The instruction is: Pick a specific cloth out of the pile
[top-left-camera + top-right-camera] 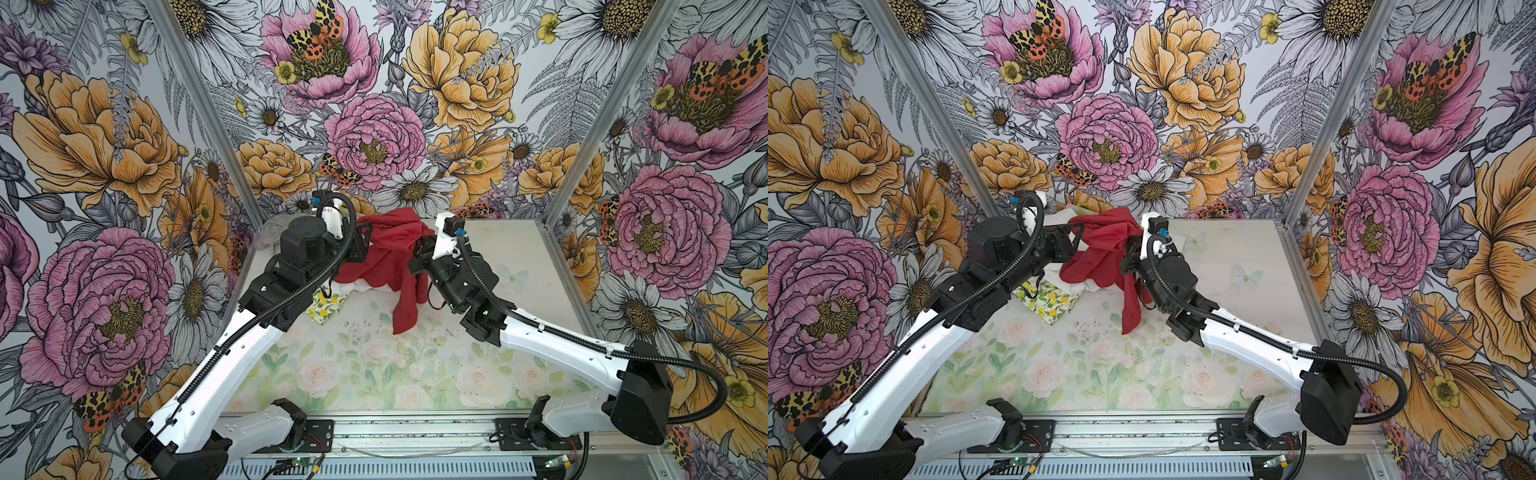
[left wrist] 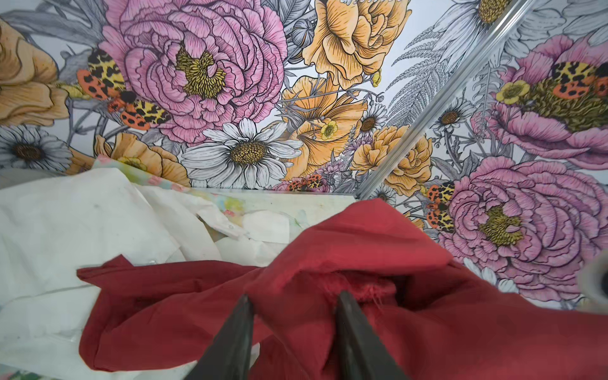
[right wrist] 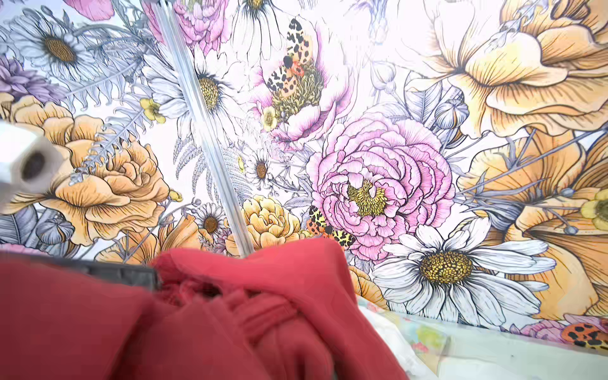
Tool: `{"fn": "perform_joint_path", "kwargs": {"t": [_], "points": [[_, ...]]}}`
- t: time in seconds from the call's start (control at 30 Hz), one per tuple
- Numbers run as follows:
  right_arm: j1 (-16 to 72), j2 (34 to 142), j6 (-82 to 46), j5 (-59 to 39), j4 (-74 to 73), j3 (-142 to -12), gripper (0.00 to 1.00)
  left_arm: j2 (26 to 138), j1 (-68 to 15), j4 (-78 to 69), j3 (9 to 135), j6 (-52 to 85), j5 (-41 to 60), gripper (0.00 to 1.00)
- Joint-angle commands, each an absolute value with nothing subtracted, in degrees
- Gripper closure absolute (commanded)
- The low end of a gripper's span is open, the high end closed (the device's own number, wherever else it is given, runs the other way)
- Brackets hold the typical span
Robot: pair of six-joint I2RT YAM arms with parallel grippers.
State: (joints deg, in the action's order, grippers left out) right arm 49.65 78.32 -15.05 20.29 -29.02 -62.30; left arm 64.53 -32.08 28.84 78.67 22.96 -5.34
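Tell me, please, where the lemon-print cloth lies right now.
In both top views the lemon-print cloth lies on the table, left of centre, at the near edge of the pile, left of the hanging red cloth.

Right gripper (image 1: 419,252) fingertips buried in the dark red soft fabric cloth (image 3: 230,312) (contact point not visible). Large white cloth pile (image 1: 365,286) mostly covered; yellow lemon-print fabric piece (image 1: 328,305) partly under left arm (image 1: 286,270).
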Motion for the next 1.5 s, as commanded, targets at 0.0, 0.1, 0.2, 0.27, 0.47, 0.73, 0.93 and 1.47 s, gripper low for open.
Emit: {"fn": "perform_joint_path", "kwargs": {"t": [0.0,0.1,0.2,0.27,0.47,0.73,0.93,1.47], "points": [[48.81,74.18,-13.10,19.77,-28.05,-67.03,1.00,63.05,-32.80,24.61,76.56,23.64,-4.83,0.48],[47.74,72.14,-12.90,19.78,-24.40,-68.69,1.00,62.95,-34.35,23.10,74.37,22.53,-4.89,0.37],[46.33,69.88,-12.93,19.86,-19.96,-70.02,1.00,63.08,-35.30,21.63,71.99,21.89,-5.36,0.29],[45.71,68.14,-13.19,20.27,-17.43,-70.09,1.00,62.99,-35.95,19.65,69.89,22.15,-5.46,0.24],[40.91,62.48,-13.18,21.74,-9.86,-69.52,1.00,65.38,-39.30,16.06,66.61,21.29,-5.23,0.15],[32.78,53.23,-11.07,24.63,2.46,-70.15,1.00,72.76,-46.03,9.93,64.17,20.53,-6.02,0.06],[25.16,48.39,-10.92,24.96,10.97,-70.64,1.00,79.40,-51.16,7.34,64.88,18.85,-5.50,0.01],[2.70,53.89,-21.42,10.52,18.23,-63.48,1.00,86.14,-57.70,3.04,62.83,17.46,-4.04,0.01]]}}
